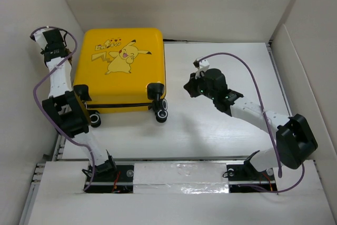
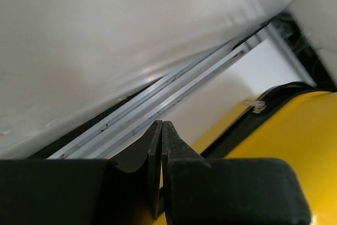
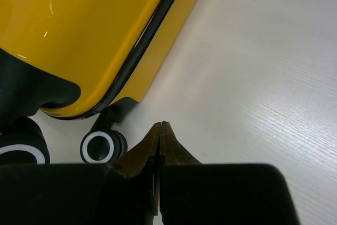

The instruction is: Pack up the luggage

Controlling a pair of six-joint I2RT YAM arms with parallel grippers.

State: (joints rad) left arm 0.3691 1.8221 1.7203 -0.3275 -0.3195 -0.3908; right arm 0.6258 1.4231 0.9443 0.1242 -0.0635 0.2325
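The luggage (image 1: pixel 121 72) is a yellow hard-shell suitcase with a Pikachu cartoon. It lies flat and closed at the back left of the table, wheels toward me. My left gripper (image 1: pixel 50 34) is shut with nothing in it, between the left wall and the luggage's left side. In the left wrist view its tips (image 2: pixel 161 123) meet, with the yellow shell (image 2: pixel 295 140) and a zipper pull (image 2: pixel 257 106) to their right. My right gripper (image 1: pixel 188 87) hangs to the right of the luggage, also shut and empty. Its tips (image 3: pixel 160 124) are above bare table, near a black wheel (image 3: pixel 100 146) and the shell (image 3: pixel 79 25).
White panel walls stand close on the left (image 1: pixel 26 77), at the back (image 1: pixel 210 3) and on the right (image 1: pixel 310 77). A metal rail (image 2: pixel 174 85) runs along the table's left edge. Open white tabletop (image 1: pixel 221 135) lies right of the suitcase.
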